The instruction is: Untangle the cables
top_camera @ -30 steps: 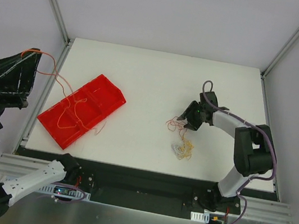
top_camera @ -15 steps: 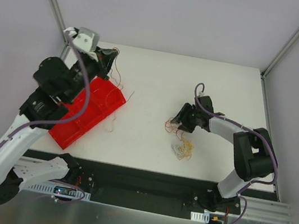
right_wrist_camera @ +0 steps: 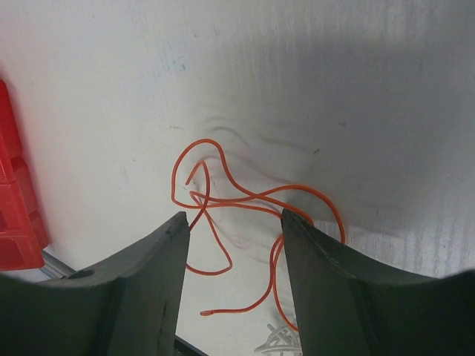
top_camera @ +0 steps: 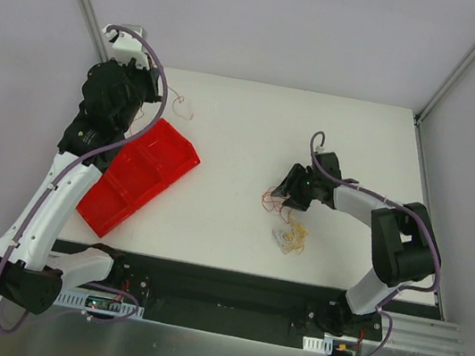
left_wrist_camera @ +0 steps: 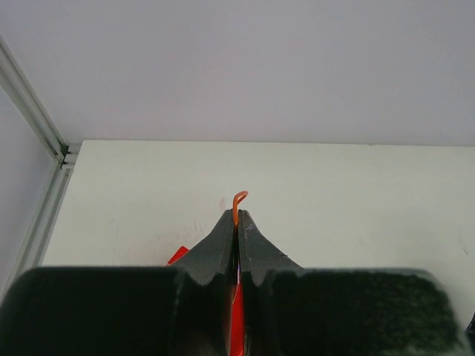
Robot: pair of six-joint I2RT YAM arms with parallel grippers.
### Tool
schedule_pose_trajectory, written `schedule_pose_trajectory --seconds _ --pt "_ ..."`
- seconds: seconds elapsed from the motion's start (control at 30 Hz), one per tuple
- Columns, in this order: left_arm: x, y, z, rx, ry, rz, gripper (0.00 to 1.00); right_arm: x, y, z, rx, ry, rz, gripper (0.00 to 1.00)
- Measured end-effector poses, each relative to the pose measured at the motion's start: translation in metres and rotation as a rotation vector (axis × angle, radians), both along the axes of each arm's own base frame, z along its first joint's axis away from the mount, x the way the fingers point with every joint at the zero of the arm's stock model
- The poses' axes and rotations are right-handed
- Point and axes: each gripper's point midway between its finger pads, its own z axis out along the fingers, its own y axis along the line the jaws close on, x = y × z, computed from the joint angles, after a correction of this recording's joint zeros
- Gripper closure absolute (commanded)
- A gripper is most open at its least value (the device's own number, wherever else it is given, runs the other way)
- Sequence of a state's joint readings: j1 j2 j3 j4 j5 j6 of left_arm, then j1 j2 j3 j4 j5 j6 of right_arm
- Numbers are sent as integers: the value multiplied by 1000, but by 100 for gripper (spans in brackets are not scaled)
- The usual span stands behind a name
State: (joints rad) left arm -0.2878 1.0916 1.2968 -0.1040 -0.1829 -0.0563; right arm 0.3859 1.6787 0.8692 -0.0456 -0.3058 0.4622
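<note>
A white desk [top_camera: 256, 118] carries two robot arms bolted along its near edge. The left arm [top_camera: 54, 194] reaches up the left side toward the far left corner, and the right arm [top_camera: 389, 247] bends in from the near right toward the middle. A red tray [top_camera: 143, 177] with compartments lies at an angle on the left half of the desk, one end near the near left corner and the other pointing toward the centre. At the far left corner, beyond the tray's far end, the left gripper [left_wrist_camera: 237, 215] has its fingers pressed together on a thin orange cable [top_camera: 181, 104]. A short hooked tip of that cable shows just past the fingertips in the wrist view, and a curly length hangs in the air beside the gripper. Right of centre, the right gripper [right_wrist_camera: 234, 222] is lowered over the desk with its fingers apart, framing a loose red-orange cable [right_wrist_camera: 202, 141] that lies in crossing loops on the surface; whether the fingers touch it cannot be told. Just nearer the front edge lies a small curly clump of yellow and whitish cables [top_camera: 290, 237], close to the red-orange loops and well apart from the tray.
</note>
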Motion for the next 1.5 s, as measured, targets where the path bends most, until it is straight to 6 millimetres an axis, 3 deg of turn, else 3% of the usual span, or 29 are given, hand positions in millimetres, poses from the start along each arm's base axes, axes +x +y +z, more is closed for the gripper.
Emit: schedule_pose_trajectory --seconds 0.27,0.4,0.63,0.8,1.0,1.23,1.5 --pt "2 13 -17 -19 15 34 100 2 3 0 37 17 20 44" --pt "-11 13 4 -35 -48 15 100 4 6 0 47 18 28 44" --pt "-38 16 62 -65 -208 -9 100 7 9 1 54 21 38 44" --pt "-42 16 74 -71 -248 -12 100 7 9 1 55 20 44 44" --pt "-33 15 58 -59 -217 -6 100 7 9 1 57 19 47 44" --pt "-13 13 10 -26 -122 7 100 7 10 1 59 19 49 44" --pt "10 36 -27 -12 -55 87 100 7 9 1 61 18 51 43"
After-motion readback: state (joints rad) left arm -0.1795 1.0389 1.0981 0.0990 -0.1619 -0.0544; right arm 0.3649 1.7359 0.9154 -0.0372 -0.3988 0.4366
